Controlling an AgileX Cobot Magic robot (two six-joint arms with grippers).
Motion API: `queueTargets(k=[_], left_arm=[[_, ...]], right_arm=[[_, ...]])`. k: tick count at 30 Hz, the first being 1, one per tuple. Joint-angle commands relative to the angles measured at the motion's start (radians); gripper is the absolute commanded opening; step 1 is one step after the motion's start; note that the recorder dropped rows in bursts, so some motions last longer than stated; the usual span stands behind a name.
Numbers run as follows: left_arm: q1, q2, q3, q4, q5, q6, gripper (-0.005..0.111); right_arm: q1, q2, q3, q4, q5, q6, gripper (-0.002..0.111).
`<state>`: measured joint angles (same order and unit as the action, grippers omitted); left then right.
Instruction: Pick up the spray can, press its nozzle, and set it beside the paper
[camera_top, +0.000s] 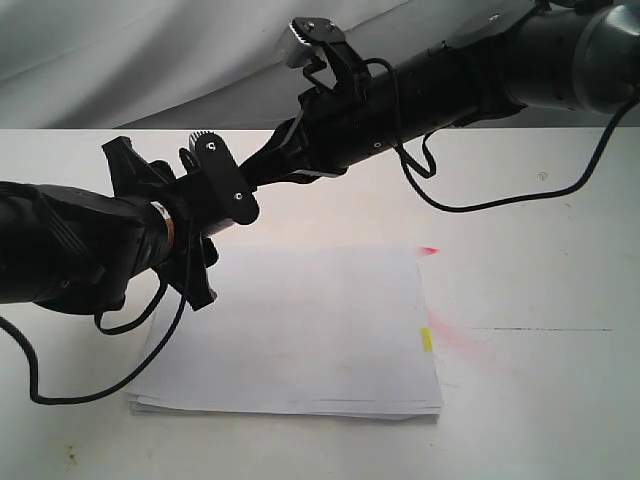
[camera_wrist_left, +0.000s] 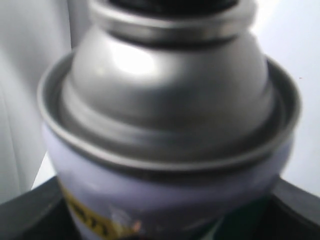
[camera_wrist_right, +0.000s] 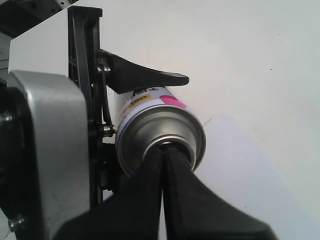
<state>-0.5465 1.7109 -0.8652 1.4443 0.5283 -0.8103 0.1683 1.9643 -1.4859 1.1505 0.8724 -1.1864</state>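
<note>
My left gripper (camera_top: 190, 190) is shut on the spray can (camera_wrist_right: 150, 117) and holds it above the table, over the far left corner of the paper (camera_top: 300, 330). The left wrist view is filled by the can's silver dome (camera_wrist_left: 170, 95) and white label, with black fingers (camera_wrist_left: 30, 212) on both sides. My right gripper (camera_wrist_right: 164, 150) is shut, its two fingertips pressed together against the centre of the silver dome (camera_wrist_right: 145, 137). The black nozzle is hidden behind them. In the exterior view the right gripper (camera_top: 268, 165) meets the left one, and the can is almost fully hidden.
The paper stack carries a yellow tab (camera_top: 426, 340) on its right edge. Pink-red marks (camera_top: 430, 250) stain the white table (camera_top: 540, 400) just right of the sheets. Black cables (camera_top: 60, 395) hang from both arms. A grey cloth backdrop (camera_top: 120, 60) rises behind the table.
</note>
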Motion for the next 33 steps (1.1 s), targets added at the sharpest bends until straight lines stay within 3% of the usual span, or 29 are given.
queueTargets(k=[1, 25, 33], left_arm=[[-0.004, -0.008, -0.012, 0.028, -0.012, 0.002, 0.0], [-0.004, -0.008, -0.012, 0.028, -0.008, 0.002, 0.0], [-0.004, -0.008, -0.012, 0.028, -0.005, 0.002, 0.0]], right_arm=[[0.011, 0.0, -0.005, 0.02, 0.005, -0.003, 0.0], [0.011, 0.058, -0.005, 0.09, 0.047, -0.031, 0.0], [-0.069, -0.009, -0.005, 0.043, 0.086, -0.039, 0.0]])
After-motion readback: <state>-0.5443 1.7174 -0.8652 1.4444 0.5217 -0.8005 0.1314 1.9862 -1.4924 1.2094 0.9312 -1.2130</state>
